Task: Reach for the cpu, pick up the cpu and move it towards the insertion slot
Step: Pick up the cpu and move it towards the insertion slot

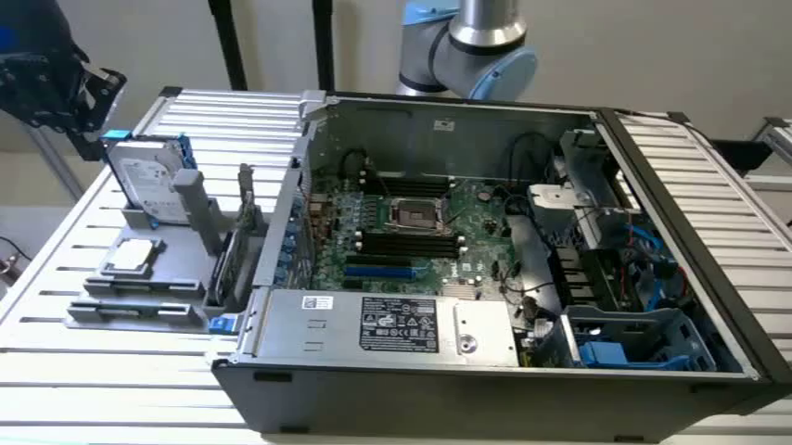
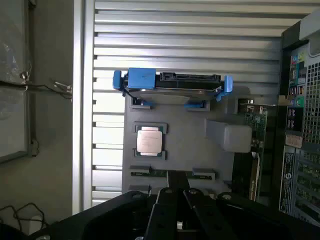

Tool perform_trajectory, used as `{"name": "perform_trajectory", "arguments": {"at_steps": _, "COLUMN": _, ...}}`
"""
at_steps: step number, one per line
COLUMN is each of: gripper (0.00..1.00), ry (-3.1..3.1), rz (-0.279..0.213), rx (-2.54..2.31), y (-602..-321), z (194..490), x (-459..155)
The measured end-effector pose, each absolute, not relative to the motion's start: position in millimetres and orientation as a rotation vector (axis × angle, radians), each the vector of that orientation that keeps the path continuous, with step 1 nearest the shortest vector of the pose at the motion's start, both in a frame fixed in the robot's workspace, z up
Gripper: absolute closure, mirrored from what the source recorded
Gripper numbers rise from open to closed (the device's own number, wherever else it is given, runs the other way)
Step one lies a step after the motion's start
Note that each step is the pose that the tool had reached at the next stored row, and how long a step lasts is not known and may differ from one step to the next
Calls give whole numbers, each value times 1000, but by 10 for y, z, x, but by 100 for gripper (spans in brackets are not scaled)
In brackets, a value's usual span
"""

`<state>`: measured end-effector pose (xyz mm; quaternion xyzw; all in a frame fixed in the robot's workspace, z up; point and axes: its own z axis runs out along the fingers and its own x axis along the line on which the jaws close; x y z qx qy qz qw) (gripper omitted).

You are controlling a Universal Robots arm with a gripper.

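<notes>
Cpu [image 1: 134, 255] and insertion slot [image 1: 417, 215]: well apart.
The cpu, a small silvery-grey square chip, lay flat in a grey holder [image 1: 173, 269] outside the case [image 1: 371, 399]; the insertion slot, metal-framed with dark centre, sat on the motherboard [image 1: 480, 243].

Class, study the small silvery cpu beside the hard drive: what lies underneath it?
The cpu lies flat in a grey cradle on the grey fixture plate. The cradle's ends show past two edges; the part beneath is covered by the cpu itself.

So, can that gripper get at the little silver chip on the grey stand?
Probably yes. The cpu lies flat and uncovered on the grey holder, and the gripper hangs clear of it. The upright hard drive stands beside it, not touching.
</notes>
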<state>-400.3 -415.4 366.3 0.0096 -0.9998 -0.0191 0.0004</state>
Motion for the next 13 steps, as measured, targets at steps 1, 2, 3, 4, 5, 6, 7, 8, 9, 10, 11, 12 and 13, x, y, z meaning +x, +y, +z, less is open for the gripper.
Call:
{"name": "perform_trajectory", "arguments": {"at_steps": 1, "gripper": 89, "ry": -3140, "rz": -60, "rx": 30, "y": -4154, "z": 3663, "x": -4003}}
{"name": "perform_trajectory", "arguments": {"at_steps": 2, "gripper": 89, "ry": -3140, "rz": -60, "rx": 30, "y": -4154, "z": 3663, "x": -4003}}
{"name": "perform_trajectory", "arguments": {"at_steps": 3, "gripper": 89, "ry": -3140, "rz": -60, "rx": 30, "y": -4154, "z": 3663, "x": -4003}}
{"name": "perform_trajectory", "arguments": {"at_steps": 4, "gripper": 89, "ry": -3140, "rz": -60, "rx": 30, "y": -4154, "z": 3663, "x": -4003}}
{"name": "perform_trajectory", "arguments": {"at_steps": 5, "gripper": 89, "ry": -3140, "rz": -60, "rx": 30, "y": -4154, "z": 3663, "x": -4003}}
{"name": "perform_trajectory", "arguments": {"at_steps": 6, "gripper": 89, "ry": -3140, "rz": -60, "rx": 30, "y": -4154, "z": 3663, "x": -4003}}
{"name": "perform_trajectory", "arguments": {"at_steps": 7, "gripper": 89, "ry": -3140, "rz": -60, "rx": 30, "y": -4154, "z": 3663, "x": -4003}}
{"name": "perform_trajectory", "arguments": {"at_steps": 8, "gripper": 89, "ry": -3140, "rz": -60, "rx": 30, "y": -4154, "z": 3663, "x": -4003}}
{"name": "perform_trajectory", "arguments": {"at_steps": 9, "gripper": 89, "ry": -3140, "rz": -60, "rx": 30, "y": -4154, "z": 3663, "x": -4003}}
{"name": "perform_trajectory", "arguments": {"at_steps": 10, "gripper": 89, "ry": -3140, "rz": -60, "rx": 30, "y": -4154, "z": 3664, "x": -4003}}
{"name": "perform_trajectory", "arguments": {"at_steps": 11, "gripper": 89, "ry": -3140, "rz": -60, "rx": 30, "y": -4154, "z": 3663, "x": -4003}}
{"name": "perform_trajectory", "arguments": {"at_steps": 12, "gripper": 89, "ry": -3140, "rz": -60, "rx": 30, "y": -4154, "z": 3663, "x": -4003}}
{"name": "perform_trajectory", "arguments": {"at_steps": 13, "gripper": 89, "ry": -3140, "rz": -60, "rx": 30, "y": -4151, "z": 3664, "x": -4007}}
